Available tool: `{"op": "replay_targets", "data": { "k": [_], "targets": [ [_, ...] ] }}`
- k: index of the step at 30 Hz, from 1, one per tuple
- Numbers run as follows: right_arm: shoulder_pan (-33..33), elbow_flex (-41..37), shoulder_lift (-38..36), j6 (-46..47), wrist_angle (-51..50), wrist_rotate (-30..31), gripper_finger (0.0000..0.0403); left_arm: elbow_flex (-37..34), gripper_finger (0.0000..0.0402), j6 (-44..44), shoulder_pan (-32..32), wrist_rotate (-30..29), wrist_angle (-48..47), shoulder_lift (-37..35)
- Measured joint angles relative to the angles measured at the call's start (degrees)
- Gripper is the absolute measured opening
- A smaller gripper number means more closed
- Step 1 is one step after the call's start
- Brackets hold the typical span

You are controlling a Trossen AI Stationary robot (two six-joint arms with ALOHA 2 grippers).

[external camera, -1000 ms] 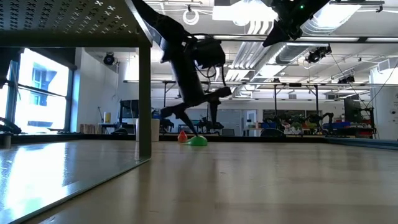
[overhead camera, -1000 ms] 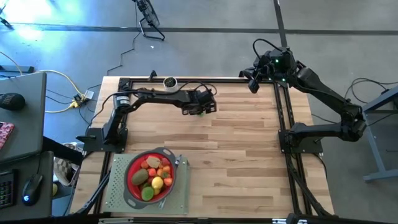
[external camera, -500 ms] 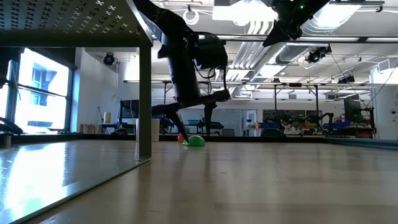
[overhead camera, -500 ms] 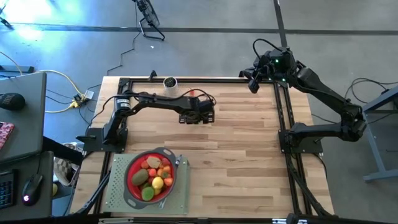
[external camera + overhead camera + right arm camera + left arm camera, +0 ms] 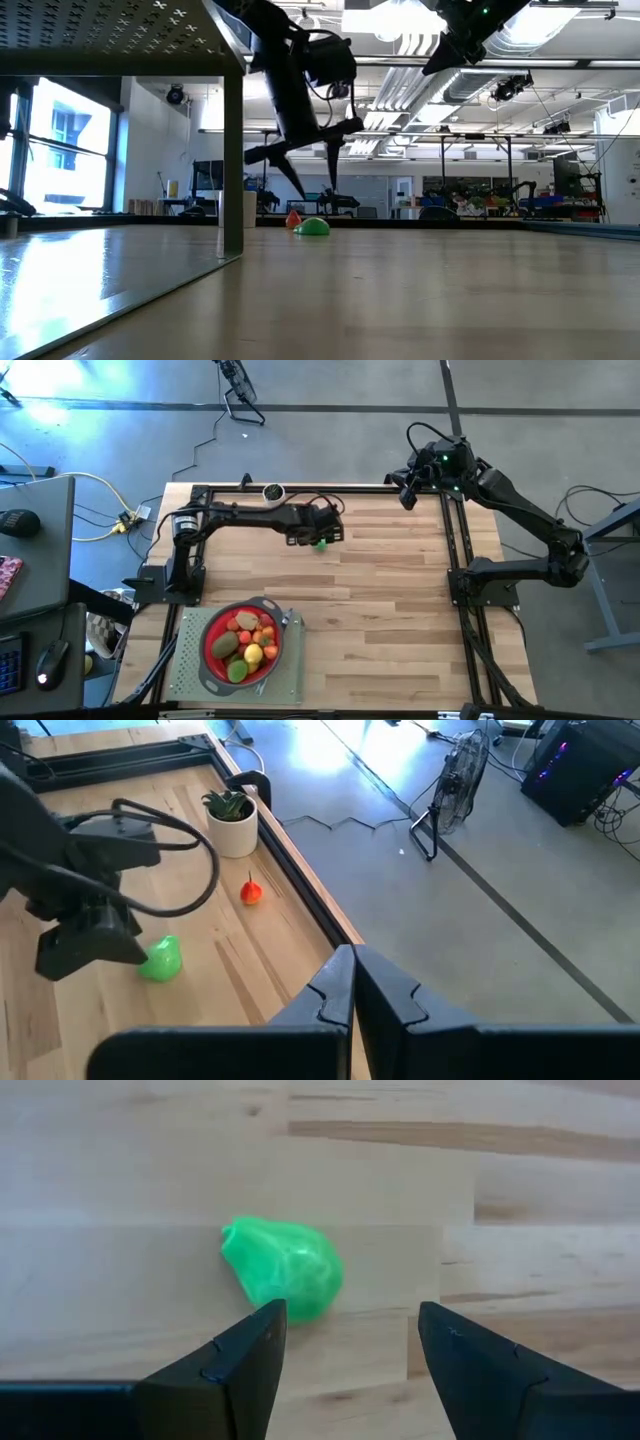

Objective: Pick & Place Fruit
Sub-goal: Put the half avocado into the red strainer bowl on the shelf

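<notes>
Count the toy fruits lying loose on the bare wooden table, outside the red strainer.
2. A green fruit lies by the open left tool; a small orange-red fruit sits near the potted plant. The arm may hide others.

You see the left gripper [image 5: 345, 1345] with fingers spread, a green fruit [image 5: 285, 1267] lying on the wooden desk [image 5: 520, 1200] just beyond them.

High view overhead; low view table-level; wrist views close, oblique; all share green fruit [image 5: 283, 1269]
</notes>
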Motion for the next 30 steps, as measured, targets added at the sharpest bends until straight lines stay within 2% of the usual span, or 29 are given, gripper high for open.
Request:
{"op": "replay_targets", "data": {
  "k": [7,11,15,24,30],
  "targets": [
    [0.0,0.0,0.0,0.1,0.0,0.0,0.0003,0.0,0.0223,10.9,1.0,1.3,0.9,-0.3],
    [0.0,0.0,0.0,0.1,0.0,-0.2,0.0003,0.0,0.0223,25.3,1.0,1.9,1.8,-0.4],
    [0.0,0.0,0.0,0.1,0.0,-0.2,0.0003,0.0,0.0223,39.6,0.9,6.3,3.3,-0.4],
    [0.0,0.0,0.0,0.1,0.0,-0.1,0.0003,0.0,0.0223,59.2,0.9,12.7,5.9,-0.4],
    [0.0,0.0,0.0,1.8,0.0,0.1,0.0003,0.0,0.0223,75.1,0.9,13.0,1.9,-1.0]
  ]
}}
